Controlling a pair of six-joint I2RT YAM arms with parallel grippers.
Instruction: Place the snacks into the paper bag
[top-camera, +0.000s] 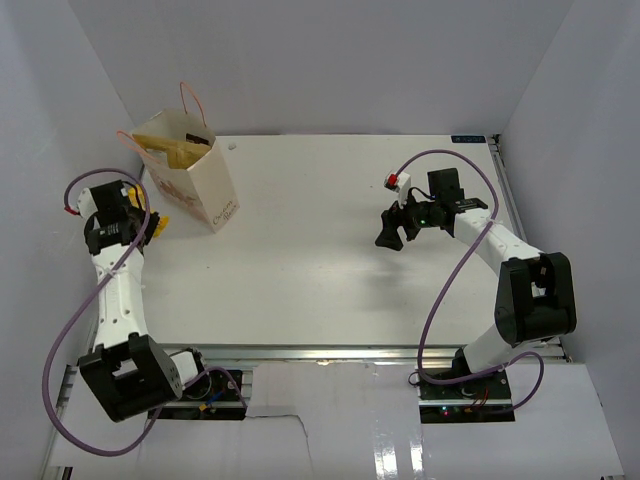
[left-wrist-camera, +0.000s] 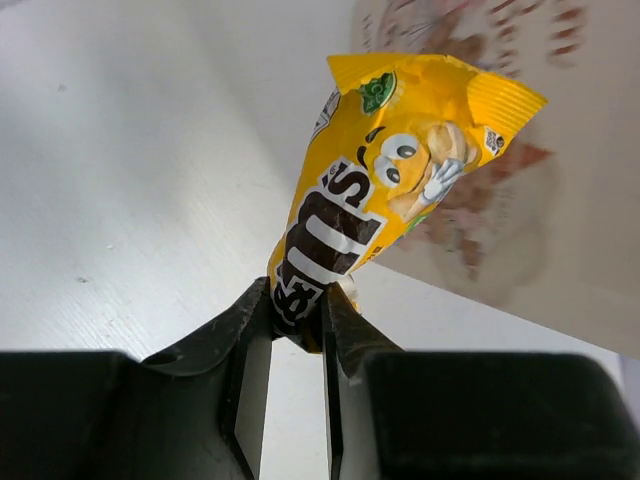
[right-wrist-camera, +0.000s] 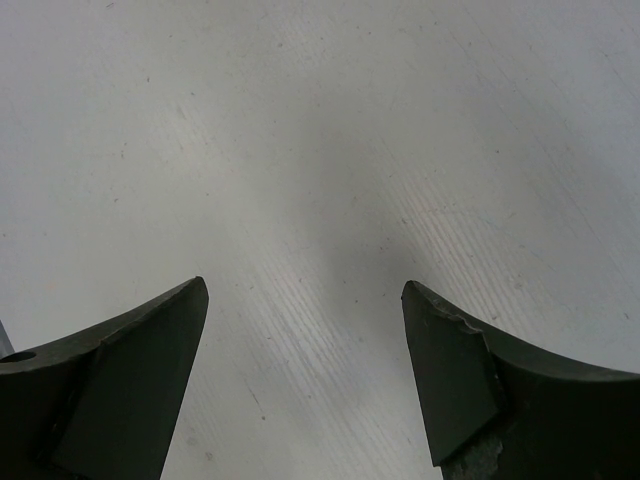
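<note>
Left end effector (left-wrist-camera: 297, 320) is clamped narrow on the printed body near one end of the yellow glossy M&M's candy packet (left-wrist-camera: 380, 190), and the rest of the packet sticks out free past the fingertips. The packet is off the white worktop (top-camera: 320, 220), just beside the printed side wall of the tall cream paper bag (top-camera: 200, 195), at the bag's left, not over its mouth. Right end effector (right-wrist-camera: 305, 330) is spread wide with nothing in it, hovering well apart on the far right, so nothing is bracing the bag.

Risks as I see them:
- The grip is only near one end. A quick lift or wrist turn could make the packet swing or slide out.
- The packet looks lower than the rim. A sideways move without height first would shove the wall, and an unheld paper bag would likely skid or tip.
- The mouth looks crumpled on the near-left edge, with something yellowish already inside. That leaves a small target, so a release off-centre could land on the rim and fall outside.
- The thin red string handle (top-camera: 190, 100) stands up over the opening and could snag the fingers on the way in or out.
</note>
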